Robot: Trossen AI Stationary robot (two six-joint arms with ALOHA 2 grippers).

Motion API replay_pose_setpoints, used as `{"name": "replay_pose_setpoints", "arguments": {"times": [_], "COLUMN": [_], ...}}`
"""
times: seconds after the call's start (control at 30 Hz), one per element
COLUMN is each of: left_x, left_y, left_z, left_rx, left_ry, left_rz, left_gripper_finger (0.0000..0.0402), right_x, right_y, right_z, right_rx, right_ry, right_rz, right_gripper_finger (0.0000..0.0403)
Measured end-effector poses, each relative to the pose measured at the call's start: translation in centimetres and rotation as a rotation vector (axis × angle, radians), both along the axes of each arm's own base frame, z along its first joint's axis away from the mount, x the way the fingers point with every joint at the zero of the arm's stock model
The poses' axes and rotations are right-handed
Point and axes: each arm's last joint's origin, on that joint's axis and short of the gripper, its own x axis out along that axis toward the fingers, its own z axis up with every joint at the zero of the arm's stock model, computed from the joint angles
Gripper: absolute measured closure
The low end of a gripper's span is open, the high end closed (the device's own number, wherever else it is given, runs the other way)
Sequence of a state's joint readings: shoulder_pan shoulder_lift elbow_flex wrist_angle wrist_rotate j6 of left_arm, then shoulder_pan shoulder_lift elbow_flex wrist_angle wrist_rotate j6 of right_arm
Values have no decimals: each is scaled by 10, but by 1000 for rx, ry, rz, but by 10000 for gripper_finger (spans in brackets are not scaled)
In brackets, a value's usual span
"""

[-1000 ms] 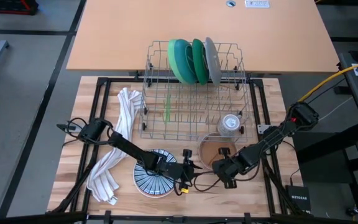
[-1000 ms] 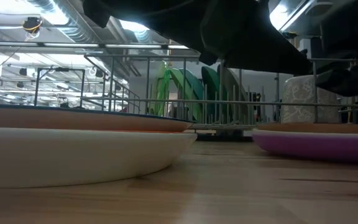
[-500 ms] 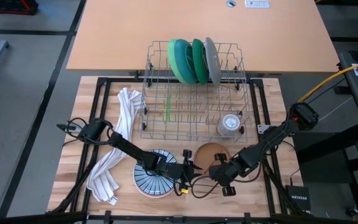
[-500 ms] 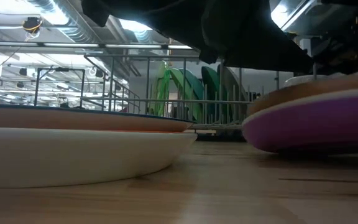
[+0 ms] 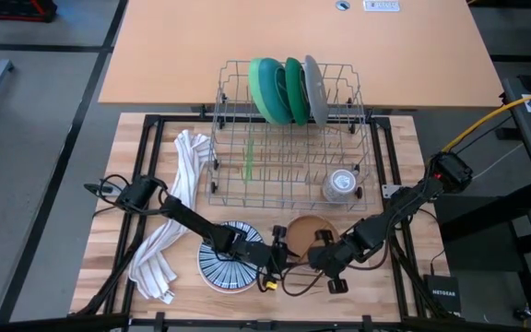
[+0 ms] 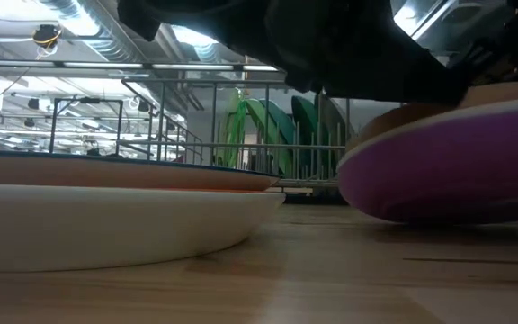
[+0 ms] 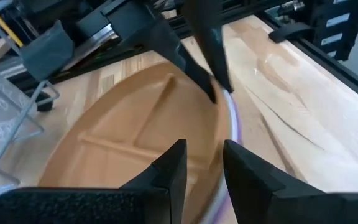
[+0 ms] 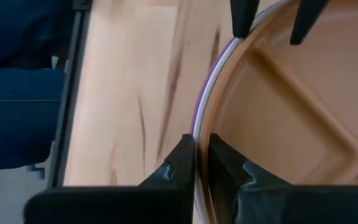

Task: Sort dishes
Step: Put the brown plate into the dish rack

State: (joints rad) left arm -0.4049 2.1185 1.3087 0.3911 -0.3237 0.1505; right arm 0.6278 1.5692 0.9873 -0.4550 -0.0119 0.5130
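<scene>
An orange divided plate (image 5: 310,230) lies stacked on a purple plate (image 6: 448,171) at the near middle of the table. My right gripper (image 5: 324,252) is shut on their near-right rim. From the left, my left gripper (image 5: 282,247) stands open. One of its fingers is over the orange plate's inside and the other is outside the purple rim (image 7: 230,121). Whether they touch it, I cannot tell. A blue-and-white striped plate (image 5: 229,267) tops a stack to the left of them. Green, teal and grey plates (image 5: 289,89) stand upright in the wire rack (image 5: 247,175). My right gripper pinches the rim of the two stacked plates (image 8: 199,134) between its fingers, one finger on the orange inside and one under the purple outside. The fingers slant down from the far right. The held side is raised and the stack is tilted.
A small clear glass cup (image 5: 341,184) stands in the rack's near right corner. A white striped towel (image 5: 178,198) lies along the table's left side. Blue clothing of a person (image 8: 17,93) shows beyond the table's edge. Bare wood lies near the front right.
My right gripper has risen and gone toward the table's near edge with the rim it holds. The orange and purple plates have tipped up on the held side and slid a little toward my left gripper, which has stayed in place.
</scene>
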Motion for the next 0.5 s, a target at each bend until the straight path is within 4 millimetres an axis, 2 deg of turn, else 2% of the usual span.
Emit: {"name": "replay_pose_setpoints", "arguments": {"times": [0.3,0.5], "left_x": [-1,-2], "left_y": [0,7], "left_z": [-1,-9], "left_rx": [104,-19], "left_ry": [18,133], "left_rz": [-79,-131], "left_gripper_finger": [306,306], "right_x": [3,6], "right_y": [3,5], "right_z": [2,5], "right_rx": [24,43], "right_ry": [-43,-90], "right_rz": [53,58], "right_gripper_finger": [372,371]}}
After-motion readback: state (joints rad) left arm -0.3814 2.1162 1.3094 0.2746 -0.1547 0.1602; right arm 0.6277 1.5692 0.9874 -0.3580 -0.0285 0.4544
